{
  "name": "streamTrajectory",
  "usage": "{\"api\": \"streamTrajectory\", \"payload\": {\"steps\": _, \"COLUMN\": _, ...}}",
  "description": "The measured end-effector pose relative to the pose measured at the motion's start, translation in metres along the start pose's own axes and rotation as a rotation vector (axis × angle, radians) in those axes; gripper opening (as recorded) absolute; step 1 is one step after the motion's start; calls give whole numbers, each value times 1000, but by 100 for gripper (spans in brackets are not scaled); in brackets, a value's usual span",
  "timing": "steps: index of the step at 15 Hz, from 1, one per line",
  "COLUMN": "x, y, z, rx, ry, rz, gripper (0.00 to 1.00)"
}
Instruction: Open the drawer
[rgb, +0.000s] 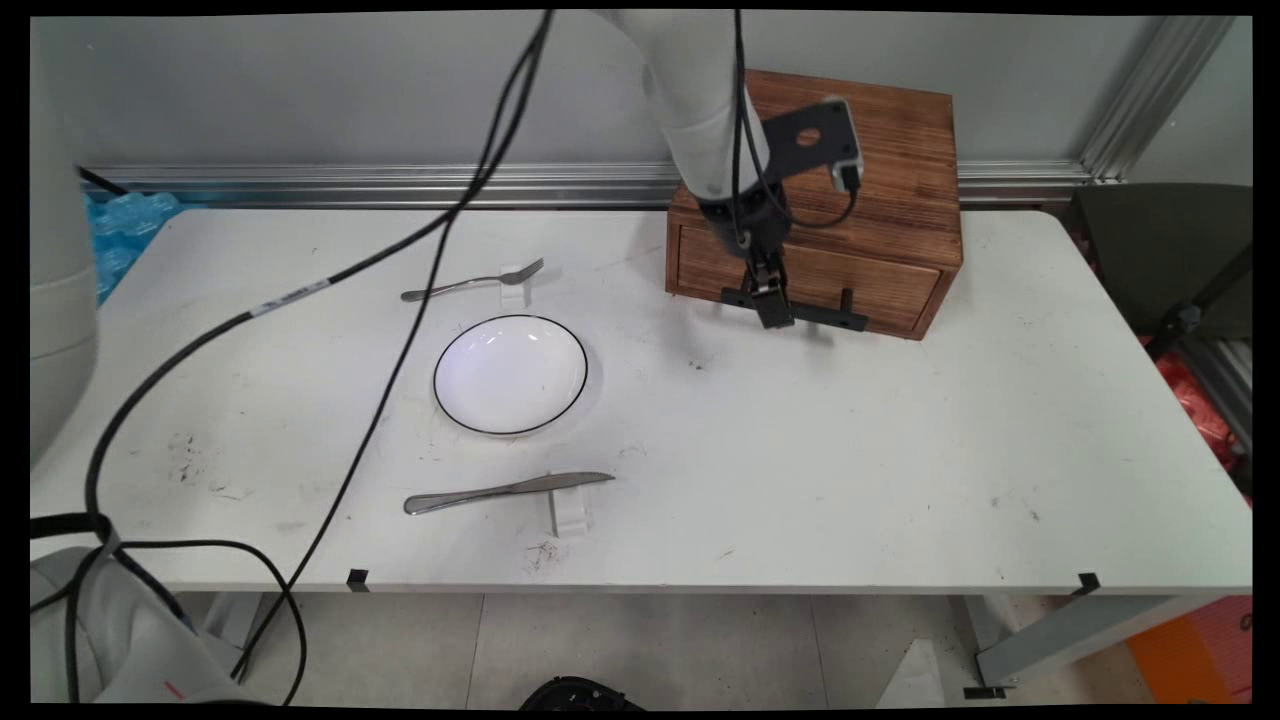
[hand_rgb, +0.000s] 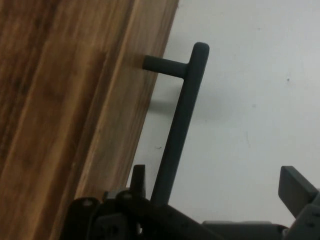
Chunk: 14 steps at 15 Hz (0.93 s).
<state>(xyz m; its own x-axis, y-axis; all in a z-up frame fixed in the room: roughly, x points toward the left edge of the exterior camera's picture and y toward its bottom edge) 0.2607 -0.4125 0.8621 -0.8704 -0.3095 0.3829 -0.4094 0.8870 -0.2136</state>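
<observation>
A brown wooden box (rgb: 900, 160) with one drawer (rgb: 870, 285) stands at the table's back right. A black bar handle (rgb: 835, 318) runs along the drawer front. My gripper (rgb: 773, 312) points down at the handle's left part. In the hand view the handle (hand_rgb: 182, 115) rises between my two fingers, close to the left finger (hand_rgb: 137, 175) and well apart from the right one (hand_rgb: 295, 187). The gripper (hand_rgb: 216, 180) is open around the bar. The drawer looks shut against the box (hand_rgb: 60, 100).
A white plate (rgb: 510, 374) with a dark rim lies mid-table. A fork (rgb: 470, 283) leans on a small white rest behind it; a knife (rgb: 505, 491) on another rest (rgb: 570, 515) lies in front. Black cables (rgb: 400, 340) hang across the left. A dark chair (rgb: 1170, 260) stands right.
</observation>
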Motion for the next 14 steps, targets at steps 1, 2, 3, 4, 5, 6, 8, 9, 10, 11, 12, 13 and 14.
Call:
{"api": "streamTrajectory", "payload": {"steps": 1, "x": 1, "y": -1, "z": 9, "rx": -5, "ry": -7, "rz": 14, "gripper": 100}}
{"api": "streamTrajectory", "payload": {"steps": 2, "x": 2, "y": -1, "z": 17, "rx": -9, "ry": -12, "rz": 26, "gripper": 100}}
{"api": "streamTrajectory", "payload": {"steps": 3, "x": 2, "y": -1, "z": 24, "rx": -14, "ry": -17, "rz": 37, "gripper": 100}}
{"api": "streamTrajectory", "payload": {"steps": 4, "x": 3, "y": -2, "z": 32, "rx": -19, "ry": -22, "rz": 49, "gripper": 100}}
{"api": "streamTrajectory", "payload": {"steps": 5, "x": 4, "y": -1, "z": 39, "rx": -24, "ry": -26, "rz": 61, "gripper": 100}}
{"api": "streamTrajectory", "payload": {"steps": 6, "x": 4, "y": -1, "z": 45, "rx": -30, "ry": -31, "rz": 73, "gripper": 100}}
{"api": "streamTrajectory", "payload": {"steps": 8, "x": 5, "y": 0, "z": 56, "rx": -41, "ry": -40, "rz": 95, "gripper": 100}}
{"api": "streamTrajectory", "payload": {"steps": 9, "x": 6, "y": 1, "z": 60, "rx": -46, "ry": -44, "rz": 107, "gripper": 100}}
{"api": "streamTrajectory", "payload": {"steps": 10, "x": 6, "y": 1, "z": 64, "rx": -50, "ry": -47, "rz": 116, "gripper": 100}}
{"api": "streamTrajectory", "payload": {"steps": 11, "x": 6, "y": 1, "z": 67, "rx": -54, "ry": -49, "rz": 126, "gripper": 100}}
{"api": "streamTrajectory", "payload": {"steps": 12, "x": 7, "y": 2, "z": 70, "rx": -56, "ry": -51, "rz": 133, "gripper": 100}}
{"api": "streamTrajectory", "payload": {"steps": 13, "x": 7, "y": 2, "z": 74, "rx": -60, "ry": -53, "rz": 145, "gripper": 100}}
{"api": "streamTrajectory", "payload": {"steps": 14, "x": 8, "y": 2, "z": 77, "rx": -62, "ry": -55, "rz": 156, "gripper": 100}}
